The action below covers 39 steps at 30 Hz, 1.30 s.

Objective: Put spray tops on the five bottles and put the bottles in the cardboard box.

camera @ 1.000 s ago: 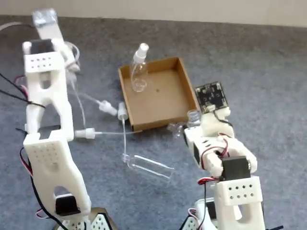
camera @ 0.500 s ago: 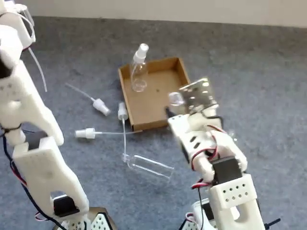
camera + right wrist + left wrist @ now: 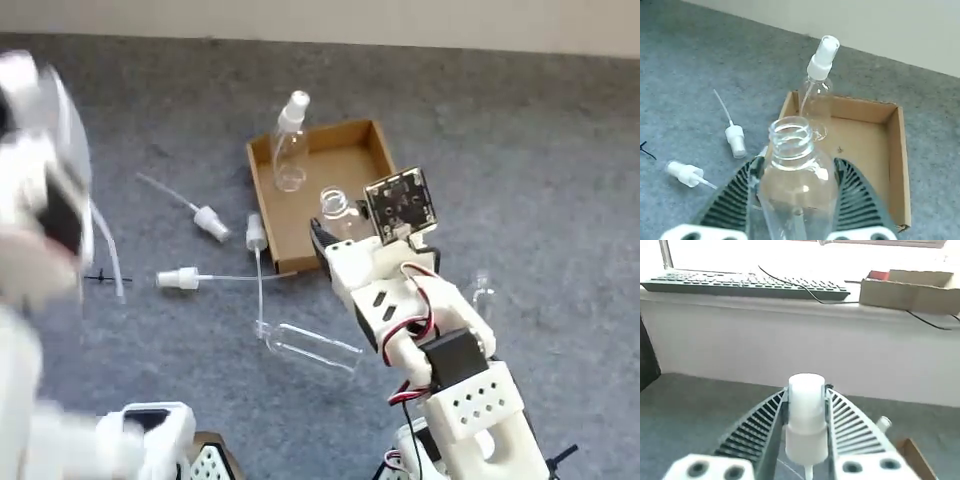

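**Top and bottle each gripped, but well apart and not yet mated.**

The right gripper [image 3: 797, 167] is clamped on an open bottle [image 3: 795, 195], upright over the 6 o'clock half of the cardboard box [image 3: 262, 190]. The left gripper [image 3: 806, 390] is closed on a spray top [image 3: 806, 422], raised at the table's 9 o'clock. The likely risks are the dangling dip tube missing the narrow neck, or the slick bottle slipping when pushed. A capped bottle [image 3: 289, 150] stands at the box's 11 o'clock. From the box, a lying bottle [image 3: 312, 345] is at 6, a small bottle [image 3: 483, 292] at 4, and three loose tops [image 3: 212, 222] at 9, probably beneath the left arm's route.
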Each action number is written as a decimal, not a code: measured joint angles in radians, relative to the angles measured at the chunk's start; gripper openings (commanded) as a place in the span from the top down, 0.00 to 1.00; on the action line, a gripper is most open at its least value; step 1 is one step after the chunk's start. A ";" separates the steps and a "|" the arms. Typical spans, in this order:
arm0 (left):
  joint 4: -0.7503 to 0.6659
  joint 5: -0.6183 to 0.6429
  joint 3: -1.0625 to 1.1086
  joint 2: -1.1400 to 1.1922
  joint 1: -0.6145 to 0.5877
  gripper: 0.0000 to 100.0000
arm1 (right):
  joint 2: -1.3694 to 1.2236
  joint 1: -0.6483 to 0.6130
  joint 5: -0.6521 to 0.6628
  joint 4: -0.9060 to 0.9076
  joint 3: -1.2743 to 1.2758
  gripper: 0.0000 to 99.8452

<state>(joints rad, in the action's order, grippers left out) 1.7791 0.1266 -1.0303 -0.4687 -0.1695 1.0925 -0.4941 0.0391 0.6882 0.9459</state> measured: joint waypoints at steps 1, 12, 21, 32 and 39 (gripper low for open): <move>-0.003 0.000 0.109 -0.089 0.032 0.98 | 0.000 0.000 0.000 0.000 0.000 1.00; -0.692 -0.009 1.056 -0.382 0.350 0.98 | 0.292 -0.094 0.000 -0.118 0.241 1.00; -1.111 -0.012 1.094 -0.207 0.597 0.98 | 0.549 -0.101 0.000 -0.130 0.448 1.00; -1.129 -0.012 1.232 -0.180 0.666 0.98 | 0.562 -0.101 0.000 -0.130 0.448 1.00; -1.140 -0.012 1.382 -0.301 0.661 0.98 | 0.562 -0.101 0.000 -0.130 0.448 1.00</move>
<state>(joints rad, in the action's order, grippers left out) 0.6391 0.1143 0.3521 -0.7695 0.4918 1.6540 -0.5953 0.0391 0.5577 1.3940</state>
